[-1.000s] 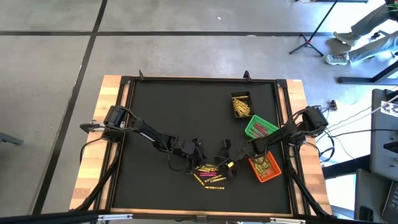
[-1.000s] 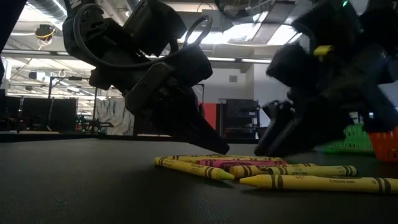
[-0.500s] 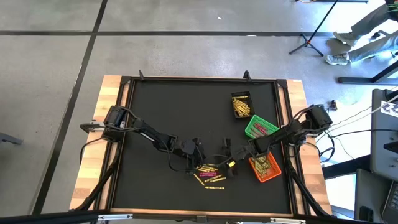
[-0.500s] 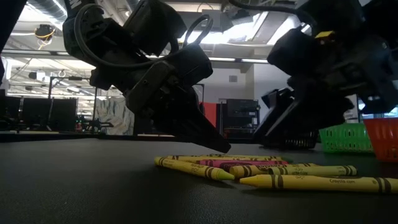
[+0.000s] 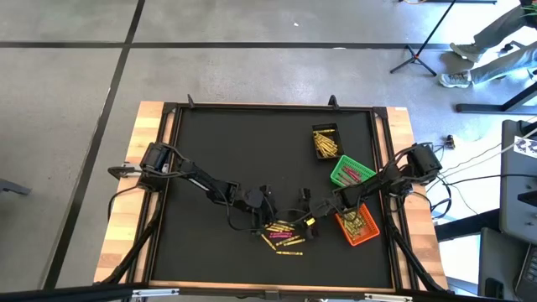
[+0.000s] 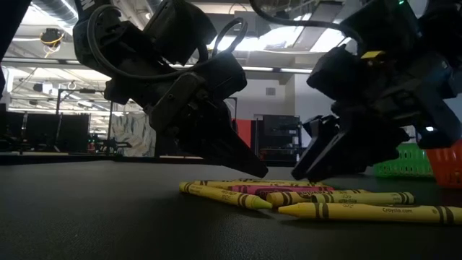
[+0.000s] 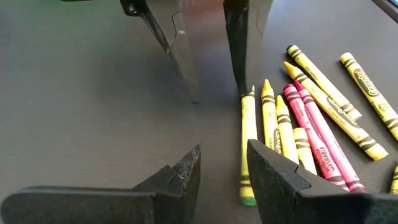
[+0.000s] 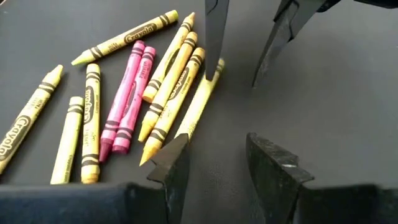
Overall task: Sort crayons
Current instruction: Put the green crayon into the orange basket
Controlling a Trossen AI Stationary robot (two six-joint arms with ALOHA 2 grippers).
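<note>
Several crayons (image 5: 284, 236), mostly yellow with two pink ones (image 8: 127, 102), lie loose in a small heap on the black mat near the table's front edge. My left gripper (image 5: 270, 207) stands open at the heap's far left, its tips low over the mat (image 7: 222, 162). My right gripper (image 5: 304, 214) stands open facing it from the far right (image 8: 217, 149). One yellow crayon (image 7: 247, 143) lies between the two grippers, close beside a finger of each. Nothing is between either pair of fingers.
Three small bins stand at the right. A black one (image 5: 325, 141) and an orange one (image 5: 357, 225) hold yellow crayons, and a green one (image 5: 351, 172) holds reddish ones. The mat's left half and far side are bare. A raised frame (image 5: 268, 107) rims the mat.
My right gripper rose a little off the mat and came back down to the same spot by the heap, open throughout. The crayons have stayed where they were.
</note>
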